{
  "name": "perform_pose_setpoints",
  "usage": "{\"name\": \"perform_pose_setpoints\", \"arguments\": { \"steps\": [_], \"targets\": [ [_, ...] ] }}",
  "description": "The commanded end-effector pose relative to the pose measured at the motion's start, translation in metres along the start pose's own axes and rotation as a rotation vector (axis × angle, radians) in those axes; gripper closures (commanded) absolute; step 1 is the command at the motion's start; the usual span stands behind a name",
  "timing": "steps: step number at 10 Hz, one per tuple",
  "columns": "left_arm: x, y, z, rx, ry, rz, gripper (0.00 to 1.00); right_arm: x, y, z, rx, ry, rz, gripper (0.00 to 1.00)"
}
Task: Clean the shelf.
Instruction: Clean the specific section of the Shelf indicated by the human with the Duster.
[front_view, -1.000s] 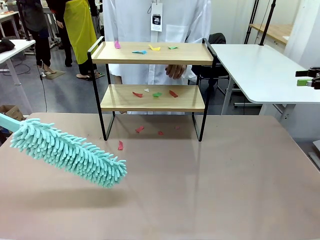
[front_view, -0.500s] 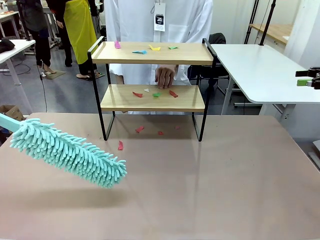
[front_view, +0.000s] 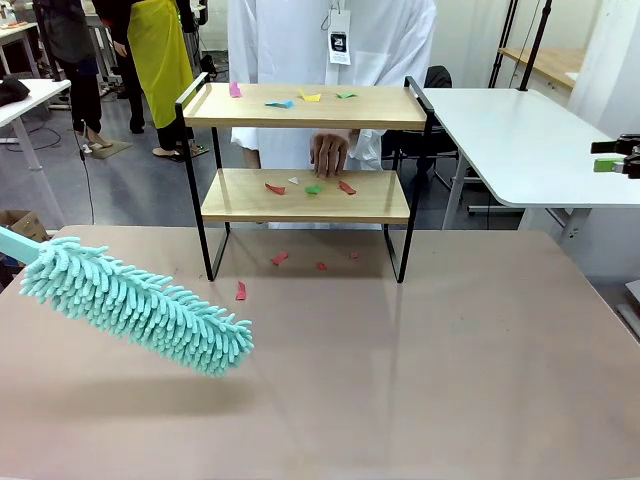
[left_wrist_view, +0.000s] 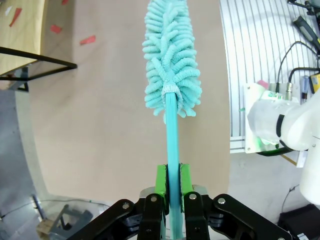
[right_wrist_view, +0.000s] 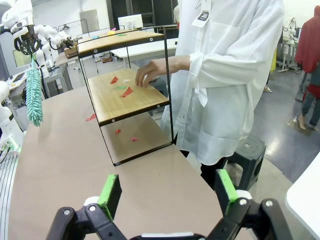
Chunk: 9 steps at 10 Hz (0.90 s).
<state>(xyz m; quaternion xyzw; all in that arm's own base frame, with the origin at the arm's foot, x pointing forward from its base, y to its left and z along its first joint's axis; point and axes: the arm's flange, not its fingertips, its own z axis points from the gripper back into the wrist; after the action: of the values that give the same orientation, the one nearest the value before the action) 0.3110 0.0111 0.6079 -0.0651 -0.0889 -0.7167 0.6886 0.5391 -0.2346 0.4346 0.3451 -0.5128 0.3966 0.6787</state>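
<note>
The shelf (front_view: 380, 108) stands at the far middle of the brown table, and several coloured paper scraps (front_view: 300, 97) lie on its top board. More scraps (front_view: 312, 187) are on the lower board, and a few red ones (front_view: 279, 258) lie on the table beneath. A person's hand (front_view: 329, 153) rests at the back of the lower board. My left gripper (left_wrist_view: 171, 182) is shut on the handle of a teal fluffy duster (front_view: 140, 305), which hangs over the table's left side. My right gripper (right_wrist_view: 167, 192) is open and holds nothing, off to the shelf's (right_wrist_view: 135, 102) right.
A white table (front_view: 520, 140) stands at the right beyond the brown table's edge. The person in a white coat (right_wrist_view: 235, 75) stands behind the shelf, beside a grey stool (right_wrist_view: 245, 150). Other people stand at the back left (front_view: 150, 50). The near table surface (front_view: 420, 380) is bare.
The person's hand has moved left and down to the back of the lower board, and the person has shifted slightly right. The duster and both grippers have stayed still.
</note>
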Motion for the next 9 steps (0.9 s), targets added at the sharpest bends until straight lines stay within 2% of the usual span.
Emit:
{"name": "perform_pose_setpoints", "arguments": {
  "steps": [1, 3, 6, 8, 9],
  "targets": [
    [-0.001, -0.002, 0.002, 0.0, -0.002, -0.02, 0.87, 0.002, 0.001, -0.001, 0.001, 0.0, 0.004, 0.0],
    [0.0, 0.0, 0.0, 0.0, 0.0, 0.0, 0.87, 0.002, 0.001, -0.001, 0.001, 0.0, 0.004, 0.0],
    [0.026, -0.005, -0.005, -0.019, -0.15, 0.059, 0.87, 0.002, 0.001, -0.001, 0.001, 0.0, 0.004, 0.0],
    [0.052, -0.014, -0.006, 0.001, -0.248, 0.174, 0.87, 0.002, 0.001, -0.001, 0.001, 0.0, 0.004, 0.0],
    [0.071, -0.023, -0.008, 0.006, -0.299, 0.276, 0.87, 0.002, 0.001, -0.001, 0.001, 0.0, 0.004, 0.0]
  ]
}}
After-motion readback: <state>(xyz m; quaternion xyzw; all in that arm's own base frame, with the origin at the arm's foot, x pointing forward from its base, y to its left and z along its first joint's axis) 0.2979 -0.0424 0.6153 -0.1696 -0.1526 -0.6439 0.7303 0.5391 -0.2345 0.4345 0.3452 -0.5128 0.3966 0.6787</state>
